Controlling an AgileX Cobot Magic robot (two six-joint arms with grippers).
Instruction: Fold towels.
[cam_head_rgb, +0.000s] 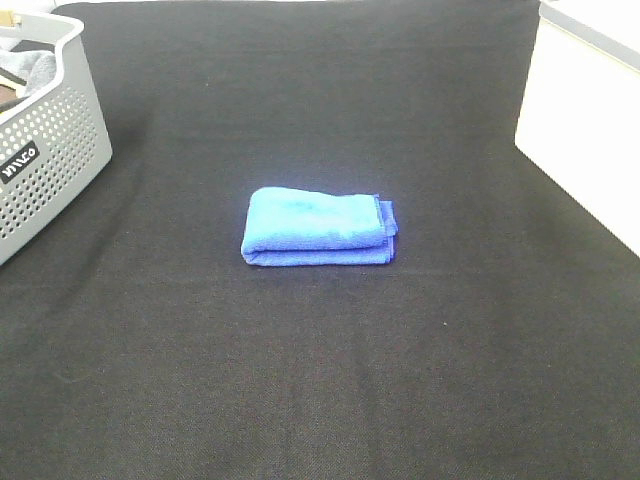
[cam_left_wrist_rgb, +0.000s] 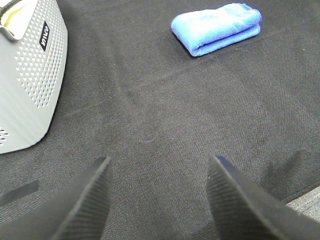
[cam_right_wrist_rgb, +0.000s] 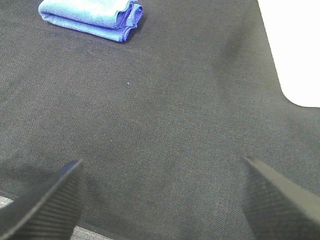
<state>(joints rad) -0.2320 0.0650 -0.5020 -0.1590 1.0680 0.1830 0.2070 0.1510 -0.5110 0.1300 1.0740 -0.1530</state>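
A royal-blue towel (cam_head_rgb: 318, 227) lies folded into a small thick rectangle in the middle of the black table cloth (cam_head_rgb: 320, 380). Its hemmed edges are stacked at its right end. It also shows in the left wrist view (cam_left_wrist_rgb: 217, 27) and the right wrist view (cam_right_wrist_rgb: 92, 16). My left gripper (cam_left_wrist_rgb: 159, 167) is open and empty, well above the cloth, well short of the towel. My right gripper (cam_right_wrist_rgb: 162, 167) is open wide and empty, also away from the towel. Neither gripper shows in the exterior high view.
A grey perforated plastic basket (cam_head_rgb: 45, 150) stands at the back left with cloth inside; it also shows in the left wrist view (cam_left_wrist_rgb: 35, 70). A white box-like surface (cam_head_rgb: 585, 120) stands at the back right, and shows in the right wrist view (cam_right_wrist_rgb: 295, 45).
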